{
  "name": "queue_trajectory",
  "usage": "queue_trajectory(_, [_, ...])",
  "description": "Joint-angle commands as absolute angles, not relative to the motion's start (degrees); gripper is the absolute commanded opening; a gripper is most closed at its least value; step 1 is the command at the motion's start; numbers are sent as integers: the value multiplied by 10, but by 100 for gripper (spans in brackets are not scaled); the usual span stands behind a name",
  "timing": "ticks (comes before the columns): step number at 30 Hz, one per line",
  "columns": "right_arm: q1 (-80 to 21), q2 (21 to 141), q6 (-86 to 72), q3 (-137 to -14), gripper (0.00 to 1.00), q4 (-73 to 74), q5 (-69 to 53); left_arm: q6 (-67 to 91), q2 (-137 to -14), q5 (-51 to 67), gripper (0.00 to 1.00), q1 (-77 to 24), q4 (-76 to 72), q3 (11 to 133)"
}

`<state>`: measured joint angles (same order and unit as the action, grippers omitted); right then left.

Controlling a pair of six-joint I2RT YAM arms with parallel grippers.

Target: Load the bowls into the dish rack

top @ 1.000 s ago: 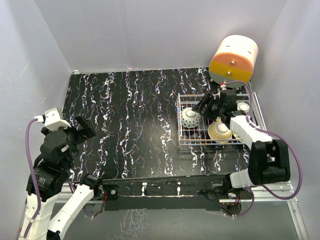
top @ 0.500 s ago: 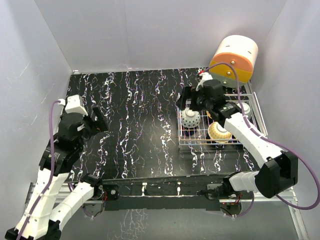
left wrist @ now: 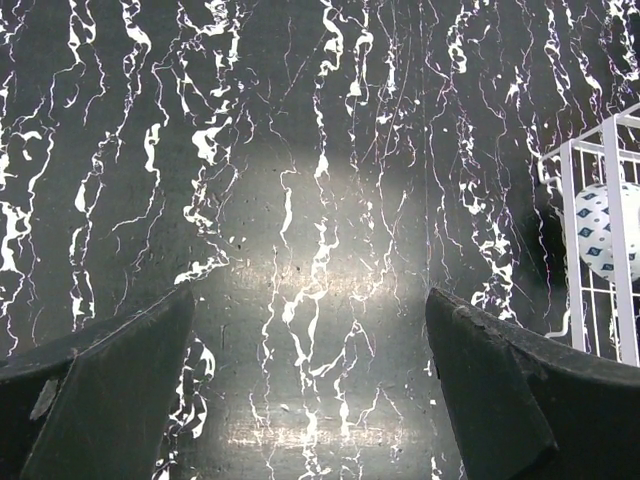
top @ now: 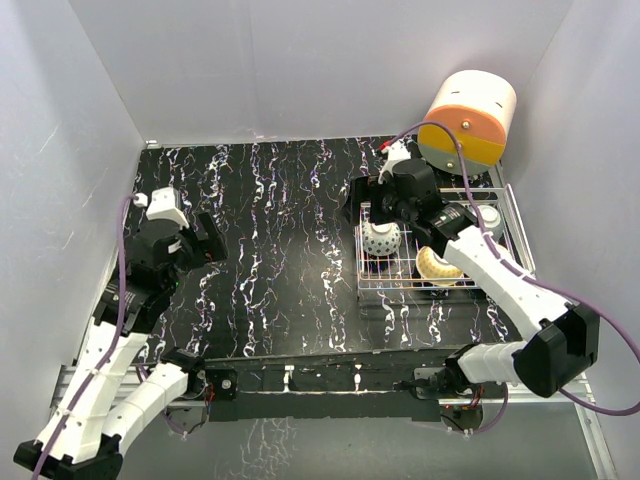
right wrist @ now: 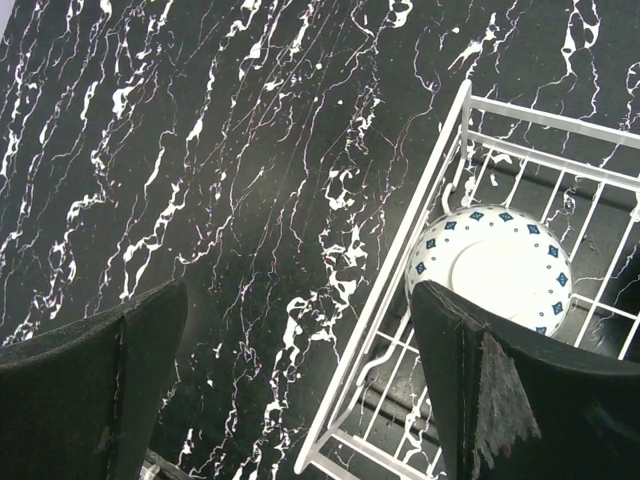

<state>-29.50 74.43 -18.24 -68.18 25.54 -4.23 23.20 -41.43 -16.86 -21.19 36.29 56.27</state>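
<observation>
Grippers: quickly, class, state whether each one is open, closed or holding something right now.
Left gripper: open, holding nothing.
Right gripper: open, holding nothing.

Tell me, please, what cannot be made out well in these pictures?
Top view: the right arm covers the middle of the dish rack, hiding part of its contents.
Right wrist view: the picture edge and a finger of the right gripper cut the rack off; only the blue-patterned bowl shows.
Left wrist view: the right edge cuts that bowl; its inside is hidden.

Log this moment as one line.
left gripper: open, empty | right gripper: open, empty, above dish rack edge | patterned bowl: in rack, base up
</observation>
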Motion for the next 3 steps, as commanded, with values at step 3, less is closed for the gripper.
queue_trajectory(3, [-294,723,-164,-690,99,232,-37,233,-415,-162,97,-214,354,561])
